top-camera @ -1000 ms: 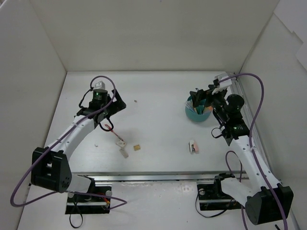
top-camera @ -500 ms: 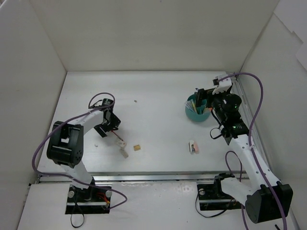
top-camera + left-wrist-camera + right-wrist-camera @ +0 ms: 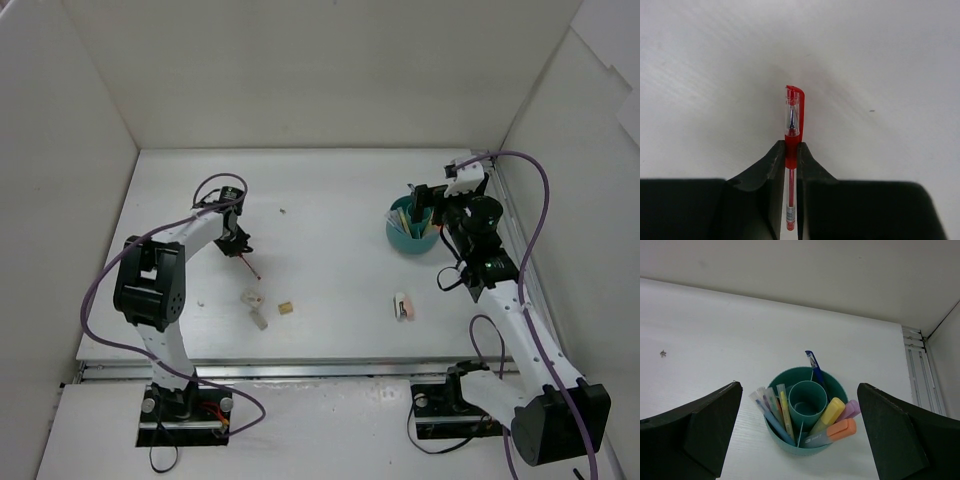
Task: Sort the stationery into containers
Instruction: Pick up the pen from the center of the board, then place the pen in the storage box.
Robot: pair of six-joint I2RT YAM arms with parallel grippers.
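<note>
My left jaws are pinching the pen over open tabletop. Right jaws are gaping above the cup.

Left of centre, the left gripper is closed on the middle of a red pen, which slants away toward the lower right. Just below the pen's free tip lies a white eraser, with another white eraser under it and a tan eraser beside them. A pink and white eraser lies right of centre. At upper right a teal cup holds pens and markers; the right gripper hangs over it, jaws apart
</note>
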